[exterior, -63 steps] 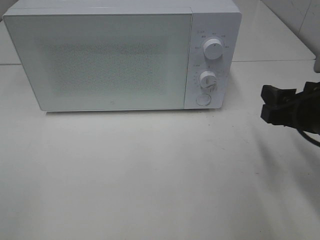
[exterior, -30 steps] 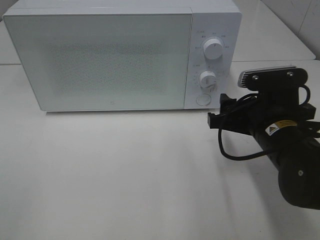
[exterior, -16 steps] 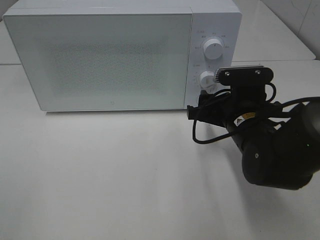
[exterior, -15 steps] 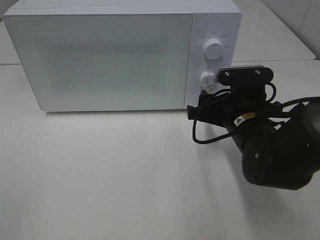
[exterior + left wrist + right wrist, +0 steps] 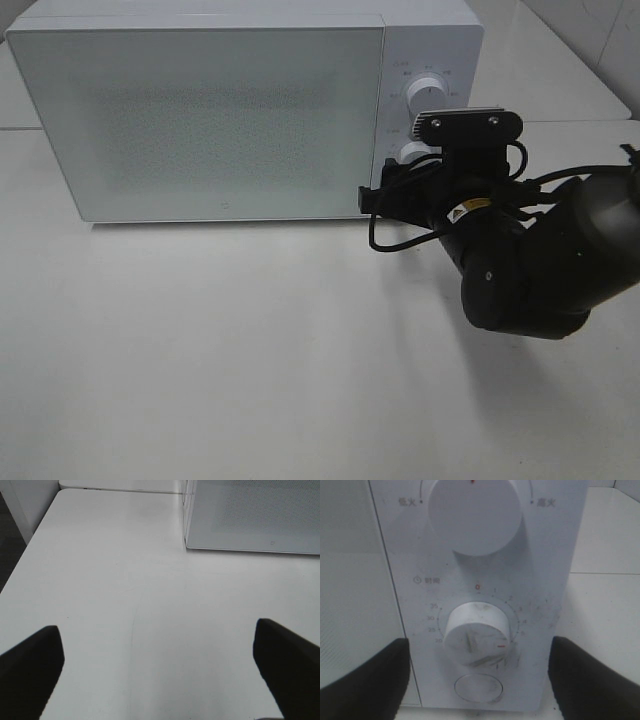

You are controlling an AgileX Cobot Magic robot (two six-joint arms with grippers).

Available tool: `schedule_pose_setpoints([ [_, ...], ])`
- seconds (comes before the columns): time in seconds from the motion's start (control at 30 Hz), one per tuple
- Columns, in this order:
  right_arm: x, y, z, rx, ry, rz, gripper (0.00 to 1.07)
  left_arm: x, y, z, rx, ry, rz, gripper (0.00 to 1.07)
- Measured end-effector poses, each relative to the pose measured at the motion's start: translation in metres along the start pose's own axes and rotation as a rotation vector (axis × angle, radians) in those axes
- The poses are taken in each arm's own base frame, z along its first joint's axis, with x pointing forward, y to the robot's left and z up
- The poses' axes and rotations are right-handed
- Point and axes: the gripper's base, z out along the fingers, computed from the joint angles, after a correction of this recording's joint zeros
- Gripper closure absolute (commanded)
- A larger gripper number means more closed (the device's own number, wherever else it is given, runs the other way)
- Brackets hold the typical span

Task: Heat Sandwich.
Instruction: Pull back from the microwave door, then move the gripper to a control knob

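Timer next, by the look of it, with the sandwich out of sight.
The left claw (image 5: 159, 667) hangs released over the white tabletop (image 5: 125, 580). The white box-shaped microwave oven (image 5: 200, 120) stands with its frosted door closed. No sandwich shows in any view, so its place and look cannot be told — perhaps it is behind that door. The right claw (image 5: 480, 680), jaws spread and empty, faces the white round timer knob (image 5: 476, 630), which lies straight ahead between them — this arm is far nearer.

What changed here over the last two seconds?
The right gripper moved in from the right edge, leftward up to the microwave, and now faces its timer dial with jaws open, holding nothing. The microwave stayed put, door shut.
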Motion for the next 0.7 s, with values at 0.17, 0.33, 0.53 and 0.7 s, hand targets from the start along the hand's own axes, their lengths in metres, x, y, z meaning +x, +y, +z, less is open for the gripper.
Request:
schedule_pose_setpoints([
  [0.17,0.005,-0.003,0.013,0.021,0.007,0.001,0.33,0.0,0.0,0.0,0.0,0.0,0.0,0.09],
  [0.33,0.006,0.0,0.021,0.011,-0.002,-0.007,0.33,0.0,0.0,0.0,0.0,0.0,0.0,0.09],
  [0.53,0.008,0.002,0.024,0.0,-0.003,-0.016,0.33,0.0,0.0,0.0,0.0,0.0,0.0,0.09],
  [0.7,0.008,0.002,0.024,0.0,-0.003,-0.016,0.33,0.0,0.0,0.0,0.0,0.0,0.0,0.09],
])
